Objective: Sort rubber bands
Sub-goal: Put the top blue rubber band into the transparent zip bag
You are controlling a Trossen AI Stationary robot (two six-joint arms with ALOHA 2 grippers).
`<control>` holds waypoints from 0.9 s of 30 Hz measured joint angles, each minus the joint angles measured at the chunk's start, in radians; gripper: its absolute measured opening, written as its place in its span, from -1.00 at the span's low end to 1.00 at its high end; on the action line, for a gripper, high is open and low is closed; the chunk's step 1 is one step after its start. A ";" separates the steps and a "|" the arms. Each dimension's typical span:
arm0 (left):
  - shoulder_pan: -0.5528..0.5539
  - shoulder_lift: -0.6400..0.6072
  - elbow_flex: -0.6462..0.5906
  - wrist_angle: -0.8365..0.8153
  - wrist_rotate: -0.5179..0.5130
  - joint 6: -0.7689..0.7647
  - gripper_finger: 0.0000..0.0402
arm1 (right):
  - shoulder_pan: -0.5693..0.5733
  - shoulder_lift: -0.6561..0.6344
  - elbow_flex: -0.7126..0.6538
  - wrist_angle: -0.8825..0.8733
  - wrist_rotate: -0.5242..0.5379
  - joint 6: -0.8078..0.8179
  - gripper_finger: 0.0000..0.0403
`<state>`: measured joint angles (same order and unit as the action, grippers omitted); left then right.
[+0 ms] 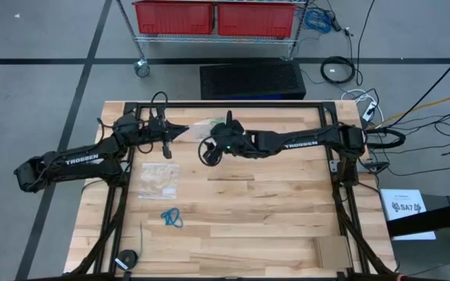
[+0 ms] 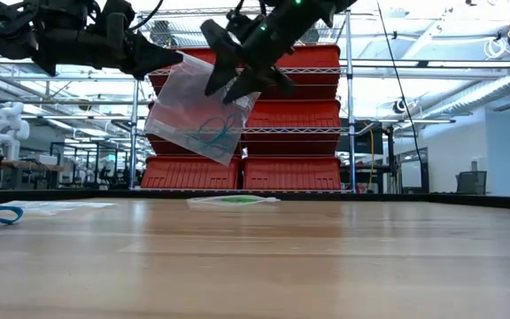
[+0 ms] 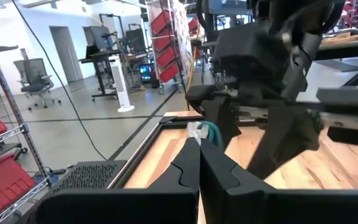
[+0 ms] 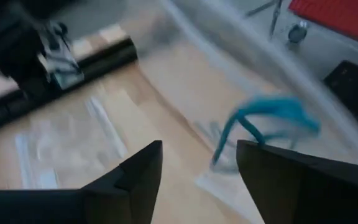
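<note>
A clear zip bag [image 2: 193, 111] hangs high over the table's far middle, with dark teal rubber bands [image 2: 215, 133] inside. My left gripper [image 2: 168, 60] is shut on its upper corner. My right gripper [image 2: 233, 71] is open at the bag's upper edge, and its wrist view shows the teal bands [image 4: 266, 118] beyond its spread fingers [image 4: 138, 171]. Bright blue rubber bands [image 1: 172, 217] lie loose on the near left of the table. A bag with light green bands [image 2: 233, 201] lies flat at the far edge. My left gripper pinches the bag's upper corner [image 3: 194, 132] between its two shut fingers, coming level from the table's left. The bag is lifted clear and hangs slanting below the fingers. My right gripper's fingers overlap the bag's top edge [image 2: 242, 89]; whether they touch it, I cannot tell.
Another clear zip bag [image 1: 158, 179] lies flat on the left half of the table. A small dark round object [image 1: 127, 259] sits at the near left corner. A wire cart with red bins [image 1: 213, 17] stands beyond the far edge. A tan cardboard box sits on the near right.
</note>
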<state>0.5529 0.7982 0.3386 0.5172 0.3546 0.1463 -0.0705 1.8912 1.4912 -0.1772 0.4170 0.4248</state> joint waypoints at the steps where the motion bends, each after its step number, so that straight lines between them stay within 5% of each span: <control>1: 0.000 0.000 0.000 0.000 0.000 0.000 -1.00 | -0.002 0.003 -0.001 0.010 0.007 -0.001 0.00; 5: 0.000 0.000 0.001 0.000 -0.002 0.000 -1.00 | -0.008 0.014 -0.004 -0.004 0.042 -0.007 -0.18; 11: 0.000 0.000 0.001 0.000 -0.005 0.000 -1.00 | 0.012 0.017 -0.004 -0.034 0.075 -0.023 -0.91; 27: 0.000 0.000 0.001 -0.002 -0.005 0.000 -1.00 | 0.039 -0.066 0.093 -0.114 0.075 -0.177 -1.00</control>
<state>0.5529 0.7982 0.3397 0.5152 0.3500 0.1467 -0.0313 1.8253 1.5840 -0.2910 0.4922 0.2481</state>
